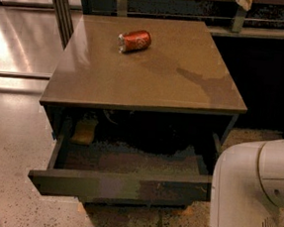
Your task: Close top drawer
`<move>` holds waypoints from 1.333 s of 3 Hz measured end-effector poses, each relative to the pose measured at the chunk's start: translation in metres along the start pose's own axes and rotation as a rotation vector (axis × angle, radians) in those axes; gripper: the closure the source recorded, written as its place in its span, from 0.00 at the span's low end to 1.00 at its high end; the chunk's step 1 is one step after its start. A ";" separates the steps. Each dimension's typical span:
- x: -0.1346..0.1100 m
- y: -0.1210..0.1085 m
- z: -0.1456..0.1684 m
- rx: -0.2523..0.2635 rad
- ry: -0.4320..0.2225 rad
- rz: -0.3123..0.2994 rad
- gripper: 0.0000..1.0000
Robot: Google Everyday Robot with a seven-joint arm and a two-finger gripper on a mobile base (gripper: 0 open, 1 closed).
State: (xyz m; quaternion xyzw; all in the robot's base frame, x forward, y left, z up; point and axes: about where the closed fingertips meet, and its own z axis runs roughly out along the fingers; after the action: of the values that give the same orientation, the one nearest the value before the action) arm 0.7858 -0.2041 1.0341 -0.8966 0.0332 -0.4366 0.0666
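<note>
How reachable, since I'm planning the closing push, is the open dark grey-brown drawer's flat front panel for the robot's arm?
Probably yes: the dark grey-brown top drawer juts out, its front unblocked, and the white arm sits close beside one end. The gripper is only just in view at the top edge.

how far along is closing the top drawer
Done: nothing that shows. The top drawer stands pulled well out of the cabinet, its inside exposed, with a yellowish object at the back left. In hand: the robot's white arm sits by the drawer's right front corner; the end effector is partly in view at the top edge, away from the drawer. Left: pushing the front panel in flush.
</note>
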 end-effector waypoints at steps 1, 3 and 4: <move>0.010 0.001 -0.002 0.012 0.034 0.095 0.00; 0.008 0.001 0.003 0.026 0.029 0.124 0.00; 0.015 0.004 0.003 0.079 0.065 0.263 0.00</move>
State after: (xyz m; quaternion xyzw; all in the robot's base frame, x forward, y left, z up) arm 0.7974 -0.2099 1.0434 -0.8667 0.1353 -0.4537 0.1573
